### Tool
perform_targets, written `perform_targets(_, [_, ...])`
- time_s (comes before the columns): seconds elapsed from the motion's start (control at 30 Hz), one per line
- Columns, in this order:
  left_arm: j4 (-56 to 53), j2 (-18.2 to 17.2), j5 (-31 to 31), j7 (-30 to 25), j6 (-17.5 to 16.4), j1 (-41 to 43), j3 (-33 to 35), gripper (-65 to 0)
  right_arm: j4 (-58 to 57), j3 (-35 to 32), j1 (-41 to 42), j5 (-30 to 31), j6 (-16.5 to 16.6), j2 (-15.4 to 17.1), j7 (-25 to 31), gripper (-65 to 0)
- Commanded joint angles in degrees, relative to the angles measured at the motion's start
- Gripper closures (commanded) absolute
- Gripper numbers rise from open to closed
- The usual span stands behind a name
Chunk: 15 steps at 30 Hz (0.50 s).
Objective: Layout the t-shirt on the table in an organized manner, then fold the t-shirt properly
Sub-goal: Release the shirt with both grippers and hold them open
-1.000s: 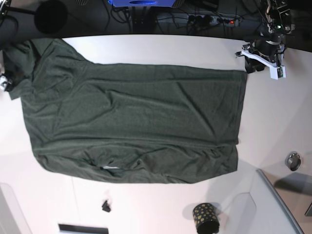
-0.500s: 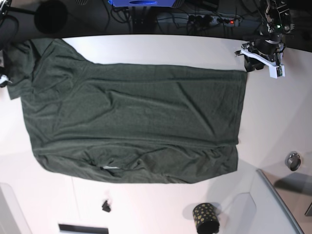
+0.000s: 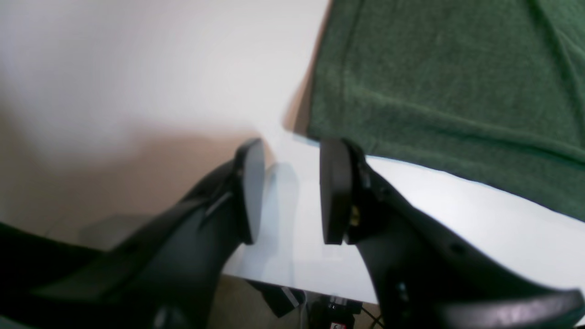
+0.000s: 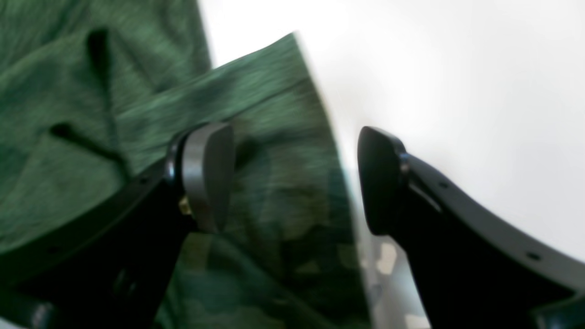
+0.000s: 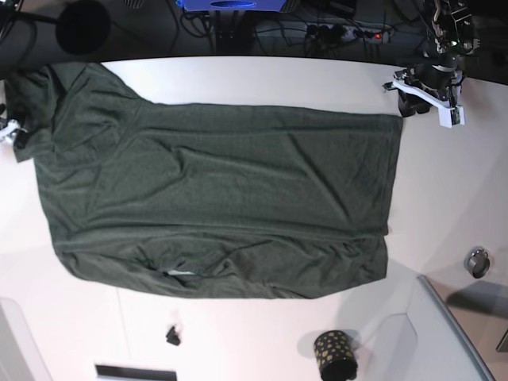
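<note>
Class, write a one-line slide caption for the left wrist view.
Left tool, open and empty, poised over the white table just off the green t-shirt corner.

No readable text (anywhere in view)

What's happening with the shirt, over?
Both jaws open, empty. Shirt spread on table, wrinkled. Left gripper beside hem corner; right gripper over sleeve edge.

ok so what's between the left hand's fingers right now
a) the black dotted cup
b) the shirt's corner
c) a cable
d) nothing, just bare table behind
d: in the left wrist view the left hand is open with only white table in the gap, and the t-shirt corner lies just past the fingertips.
</note>
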Motion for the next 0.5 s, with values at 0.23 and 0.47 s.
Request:
perform_targets(0.23, [0.9, -0.5, -0.6, -1.3, 0.0, 0.2, -0.3, -20.7, -6.5, 0.3, 2.7, 0.1, 0.2, 1.8, 1.3, -33.9])
perform_targets(0.47, [0.9, -0.5, -0.6, -1.3, 0.0, 0.2, -0.3, -20.7, -7.7, 0.3, 3.1, 0.1, 0.2, 1.7, 1.4, 0.0])
